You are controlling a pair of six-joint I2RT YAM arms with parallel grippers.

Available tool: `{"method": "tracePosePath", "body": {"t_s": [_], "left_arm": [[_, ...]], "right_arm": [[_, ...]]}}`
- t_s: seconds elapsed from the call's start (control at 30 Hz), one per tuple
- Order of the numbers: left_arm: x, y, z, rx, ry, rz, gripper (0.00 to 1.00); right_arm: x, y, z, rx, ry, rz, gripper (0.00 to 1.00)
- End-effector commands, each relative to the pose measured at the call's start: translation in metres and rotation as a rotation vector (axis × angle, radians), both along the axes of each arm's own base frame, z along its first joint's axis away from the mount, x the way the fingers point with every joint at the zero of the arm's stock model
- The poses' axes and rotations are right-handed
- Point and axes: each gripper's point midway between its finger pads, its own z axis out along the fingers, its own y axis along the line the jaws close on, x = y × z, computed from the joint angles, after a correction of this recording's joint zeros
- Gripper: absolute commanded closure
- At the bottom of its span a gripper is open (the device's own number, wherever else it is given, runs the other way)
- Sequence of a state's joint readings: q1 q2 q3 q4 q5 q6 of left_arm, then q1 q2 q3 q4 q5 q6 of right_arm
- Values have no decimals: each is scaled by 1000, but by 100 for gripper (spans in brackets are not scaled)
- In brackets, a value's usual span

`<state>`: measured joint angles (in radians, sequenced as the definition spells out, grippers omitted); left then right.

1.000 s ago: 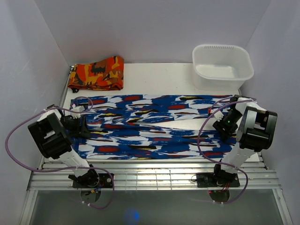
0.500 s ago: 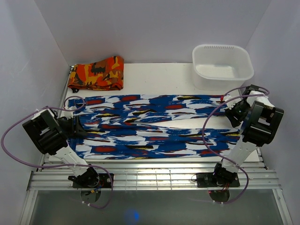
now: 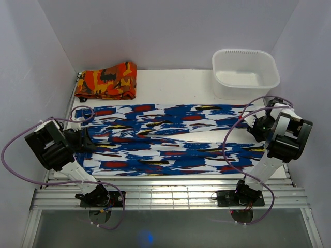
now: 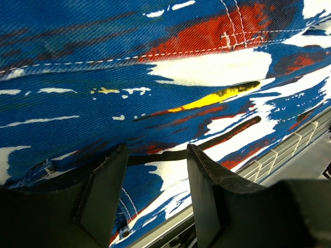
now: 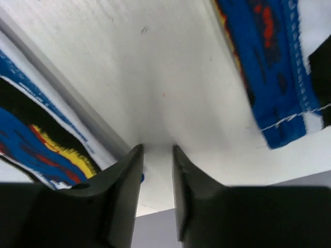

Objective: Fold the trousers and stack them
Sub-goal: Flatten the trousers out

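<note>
Far to the left of the white tub, and level with it, lies the folded orange-red-and-black cloth. Also far to the left of the tub, but nearer the robot, the left gripper sits low at the waist end of the trousers. Its fingers are partly open, the printed cloth shows flat between them, and nothing is pinched. The trousers lie lengthwise on the table, running from that gripper to just on the near side of the tub. The two legs part toward the tub, with a wedge of bare table between them. Compared with a second ago they reach only slightly further at both ends and lie about as flat, so the pull-out looks finished. The right gripper, just on the near side of the tub, has come off the cloth and shifted toward the tub. It now hangs over bare table between the two hems, its fingers a narrow slit apart and empty. Spreading seems done and no fold has been made yet. Bringing one leg over the other is probably next, with stacking onto the folded cloth after that.
</note>
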<state>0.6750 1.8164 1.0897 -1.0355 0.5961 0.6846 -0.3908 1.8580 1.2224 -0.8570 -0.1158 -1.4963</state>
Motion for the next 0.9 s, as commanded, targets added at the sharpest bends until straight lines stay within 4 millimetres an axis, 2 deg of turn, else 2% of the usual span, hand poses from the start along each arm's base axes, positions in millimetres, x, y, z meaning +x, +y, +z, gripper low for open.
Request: {"method": "tracePosePath", "body": {"t_s": [0.0, 0.07, 0.1, 0.2, 0.23, 0.27, 0.33, 0.37, 0.4, 0.47, 0.53, 0.6, 0.63, 0.67, 0.73, 0.8, 0.83, 0.87], "left_arm": [[5, 65, -32, 303, -9, -72, 37], [5, 66, -32, 306, -10, -70, 37], [5, 67, -32, 307, -11, -68, 37], [8, 68, -28, 303, -25, -69, 40], [10, 65, -23, 298, -46, -78, 40], [16, 56, -15, 250, -95, -88, 40], [19, 44, 3, 202, -166, -140, 35], [27, 34, 22, 175, -248, -153, 34], [27, 27, 34, 155, -283, -184, 31], [37, 21, 59, 156, -371, -210, 30], [52, 15, 96, 158, -494, -203, 27], [67, 13, 120, 154, -571, -186, 27], [74, 10, 127, 138, -569, -151, 27], [85, 15, 138, 154, -592, -132, 27], [108, 20, 132, 179, -566, -84, 27], [129, 27, 122, 221, -556, -77, 28], [135, 27, 101, 219, -501, -81, 29], [142, 29, 95, 224, -481, -68, 30]], "right_arm": [[-21, 4, -10, 4, 52, 90, 69], [-19, -3, -8, -14, 43, 82, 79], [-17, -6, -5, -21, 33, 77, 90], [-3, -22, 8, -36, -25, 41, 92], [7, -27, 18, -40, -59, 20, 92], [9, -24, 25, -22, -66, 8, 91], [27, -7, 44, 49, -142, -13, 80], [38, -1, 59, 79, -173, -51, 77], [48, 12, 68, 135, -212, -63, 69], [68, 35, 83, 191, -261, -69, 61], [88, 64, 90, 244, -302, -101, 54], [108, 78, 84, 250, -329, -147, 54], [115, 94, 80, 252, -329, -134, 54], [121, 102, 76, 251, -328, -137, 54], [133, 114, 59, 227, -314, -146, 55], [139, 114, 40, 198, -286, -160, 56], [142, 115, 34, 188, -282, -171, 57], [142, 111, 23, 163, -259, -178, 57]]}}
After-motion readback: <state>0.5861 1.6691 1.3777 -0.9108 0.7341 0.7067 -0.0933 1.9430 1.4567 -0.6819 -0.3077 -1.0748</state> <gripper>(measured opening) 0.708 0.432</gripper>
